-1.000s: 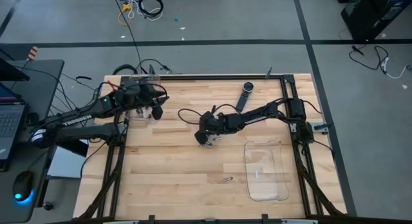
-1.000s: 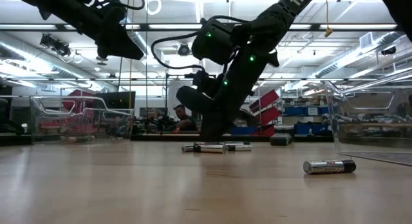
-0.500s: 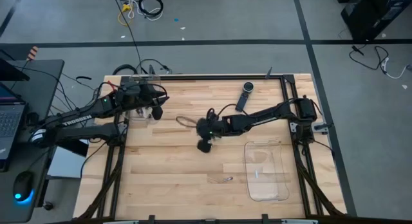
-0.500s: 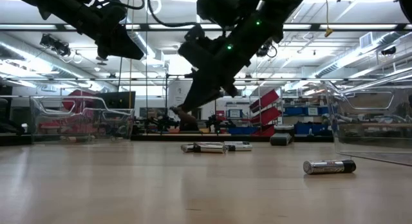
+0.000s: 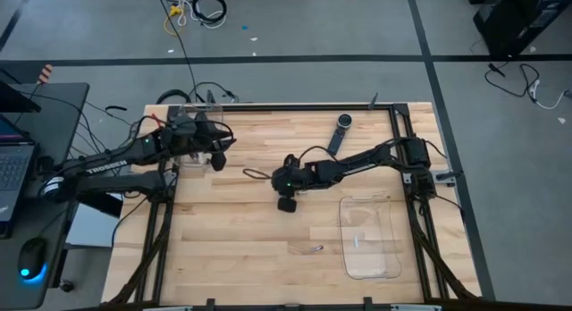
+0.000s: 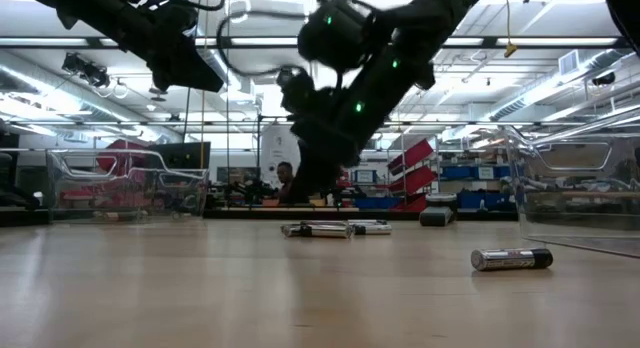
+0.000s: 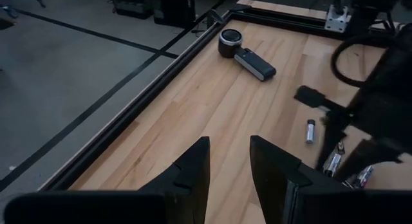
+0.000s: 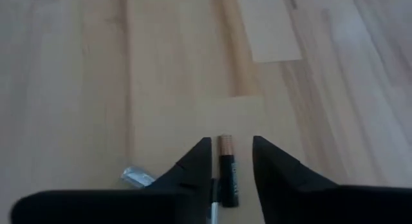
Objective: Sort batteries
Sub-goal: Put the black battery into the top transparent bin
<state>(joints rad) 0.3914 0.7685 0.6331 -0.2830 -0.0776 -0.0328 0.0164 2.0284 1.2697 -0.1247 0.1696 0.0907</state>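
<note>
Batteries (image 6: pixel 325 229) lie mid-tabletop (image 5: pixel 232 248). Right jaws (image 8: pixel 226 161) hover over one battery (image 8: pixel 227 176), parted and empty, its long axis running lengthwise between the fingers. Left jaws (image 7: pixel 228 161), parted and empty, wait well apart over the far-left bin (image 5: pixel 189 157).

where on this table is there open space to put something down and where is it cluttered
Free: the bare wood of the table along its near side, left of the lone battery and the clear tray. Crowded: mid-table, where the right tool hangs over a battery cluster, and the far-left corner under the left tool.
</note>
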